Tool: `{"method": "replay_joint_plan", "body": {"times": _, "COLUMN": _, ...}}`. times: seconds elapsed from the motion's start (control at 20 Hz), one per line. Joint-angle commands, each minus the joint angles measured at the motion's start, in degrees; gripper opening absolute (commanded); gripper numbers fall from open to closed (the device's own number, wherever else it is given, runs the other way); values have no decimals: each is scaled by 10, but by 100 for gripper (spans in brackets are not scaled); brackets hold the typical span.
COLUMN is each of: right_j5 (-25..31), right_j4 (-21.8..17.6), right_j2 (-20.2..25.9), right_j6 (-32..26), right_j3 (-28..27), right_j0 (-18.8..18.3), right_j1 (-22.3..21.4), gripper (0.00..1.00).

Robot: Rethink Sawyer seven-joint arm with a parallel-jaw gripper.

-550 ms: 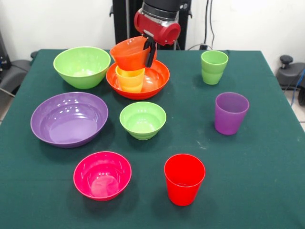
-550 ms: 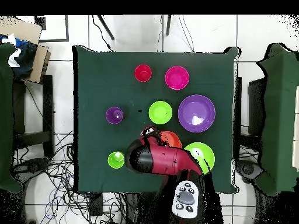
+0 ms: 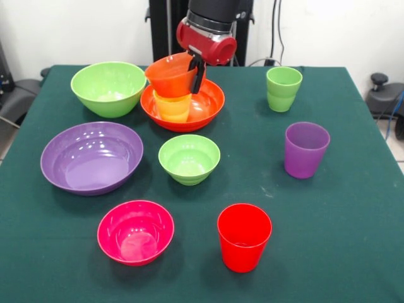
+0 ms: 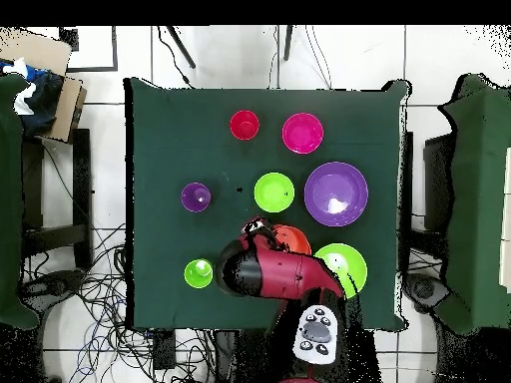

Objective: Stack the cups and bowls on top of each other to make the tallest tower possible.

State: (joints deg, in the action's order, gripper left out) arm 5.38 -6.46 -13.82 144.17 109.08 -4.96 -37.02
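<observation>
My gripper (image 3: 196, 74) comes down from the top and is shut on the rim of the small orange bowl (image 3: 172, 76). The bowl is tilted and sits on top of the yellow cup (image 3: 172, 107), which stands inside the large orange bowl (image 3: 211, 104). Loose on the green table are the large lime green bowl (image 3: 108, 87), large purple bowl (image 3: 91, 158), small lime green bowl (image 3: 189, 159), magenta-pink bowl (image 3: 135, 231), red cup (image 3: 243, 237), purple cup (image 3: 305, 149) and light green cup (image 3: 283, 88). In the overhead view my arm (image 4: 279, 274) hides most of the orange stack.
The table's edges (image 3: 372, 158) fall away on all sides. Cables lie on the floor (image 4: 90, 289) beside the table, and other green-covered tables stand at both sides. The pedestal (image 3: 167, 28) rises behind the orange stack.
</observation>
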Motion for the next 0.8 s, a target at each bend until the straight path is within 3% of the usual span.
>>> {"method": "replay_joint_plan", "body": {"times": 0.05, "right_j5": -51, "right_j4": -42, "right_j2": 22, "right_j6": 26, "right_j3": 29, "right_j0": 11, "right_j1": 29, "gripper": 0}}
{"method": "replay_joint_plan", "body": {"times": 0.8, "right_j5": -59, "right_j4": -27, "right_j2": 13, "right_j6": 31, "right_j3": 25, "right_j0": 27, "right_j1": 41, "gripper": 0}}
